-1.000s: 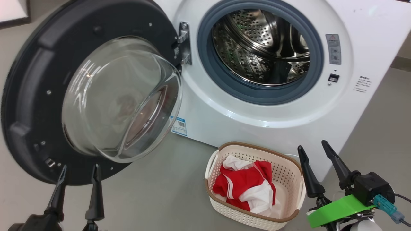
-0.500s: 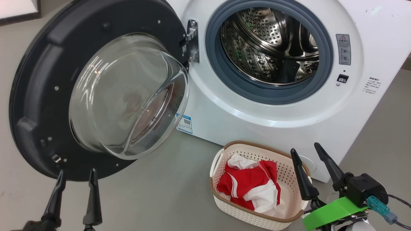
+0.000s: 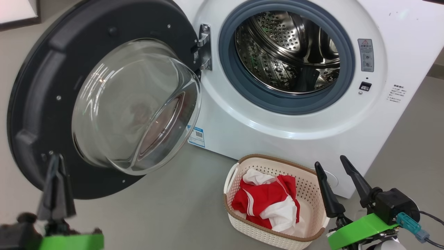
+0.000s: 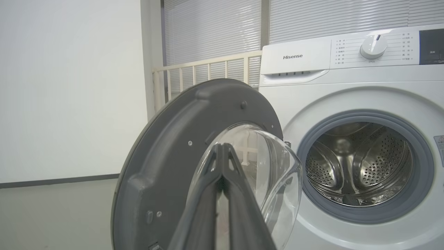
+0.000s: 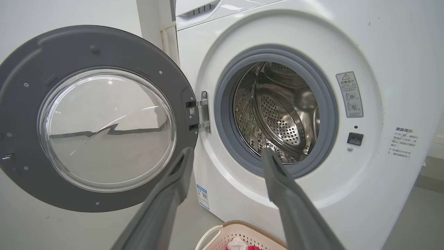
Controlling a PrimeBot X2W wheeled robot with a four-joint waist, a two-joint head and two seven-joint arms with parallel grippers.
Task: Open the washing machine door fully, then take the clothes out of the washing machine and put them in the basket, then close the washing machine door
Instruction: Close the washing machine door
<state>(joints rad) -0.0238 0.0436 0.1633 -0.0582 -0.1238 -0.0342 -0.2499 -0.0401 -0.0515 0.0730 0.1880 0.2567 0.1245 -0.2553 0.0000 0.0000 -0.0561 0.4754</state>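
Since a second ago, your left gripper [image 3: 56,163] has gone from fingers spread to fingers pressed together with nothing between them. It has also risen at the near left to stand before the lower rim of the washing machine door [image 3: 34,86]; whether it touches that rim cannot be told. Your right gripper [image 3: 330,161] is as before: jaws wide apart, holding nothing, near right, just beside the basket [image 3: 263,232]. Head view: the door hangs swung wide to the left on its hinge [image 3: 204,47], glass bowl [image 3: 138,104] bulging toward you. The washing machine [image 3: 242,121] stands far centre, its drum [image 3: 288,52] showing perforated steel. The clothes [image 3: 263,201], red and white, lie in the basket on the floor [image 3: 173,208] before the machine. Left wrist view adds what the head view cuts off: the dial [image 4: 373,46] on the control panel, and a pale railing [image 4: 208,66] behind the door. Right wrist view gives the door face-on, with the basket's far rim at its lower edge.
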